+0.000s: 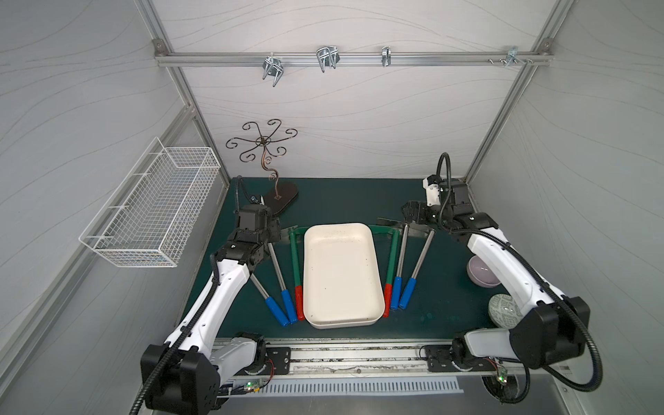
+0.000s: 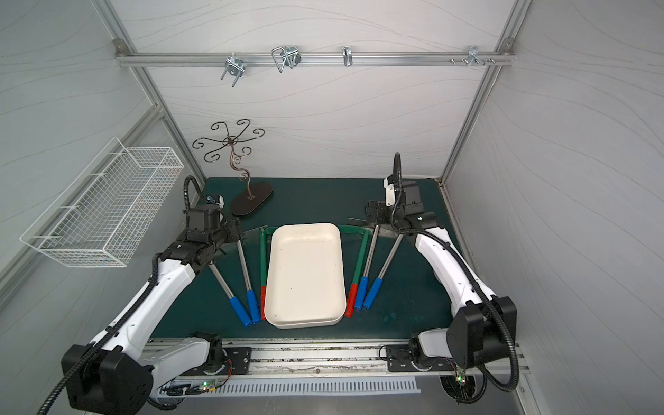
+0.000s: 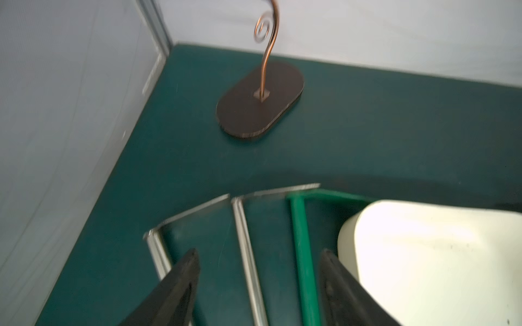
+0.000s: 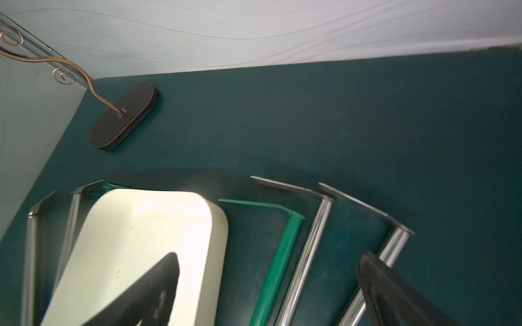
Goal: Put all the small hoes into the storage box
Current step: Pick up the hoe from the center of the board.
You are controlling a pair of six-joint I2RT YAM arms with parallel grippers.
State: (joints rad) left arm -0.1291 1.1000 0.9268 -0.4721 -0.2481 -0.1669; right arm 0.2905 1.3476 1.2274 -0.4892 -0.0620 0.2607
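A white wire-mesh basket [image 1: 151,212] hangs on the left wall, off the dark green surface [image 1: 341,201], and a scrolled bronze wire stand [image 1: 287,197] sits on its dark oval base in the far left corner; neither looks involved. Between the left edge and the middle, the left hand [image 3: 260,252] moves well above three hoes, its fingers [image 3: 183,282] apart and gripping nothing. Between the fingers run a blue-gripped steel hoe [image 3: 246,248] and a red-gripped green hoe [image 3: 301,248]; an outer steel hoe [image 3: 156,248] lies just outside them. The hand crosses the shafts near the heads, probably to pinch a thin rod rather than a flat blade; which hoe it wants I cannot tell.

The shallow cream-white plastic storage box [image 1: 343,324] sits mid-surface toward the near edge, with nothing in it. No hoe is inside yet; all lie along its long sides, a short sideways carry away. On its right lie a second green hoe [image 1: 391,258], a third steel hoe [image 1: 401,251] and a fourth steel hoe [image 1: 422,255]. The right hand [image 4: 270,254] moves over their heads, spread wide and holding nothing, likely about to grip one. A pale purple bowl [image 1: 479,275] sits near the right edge.
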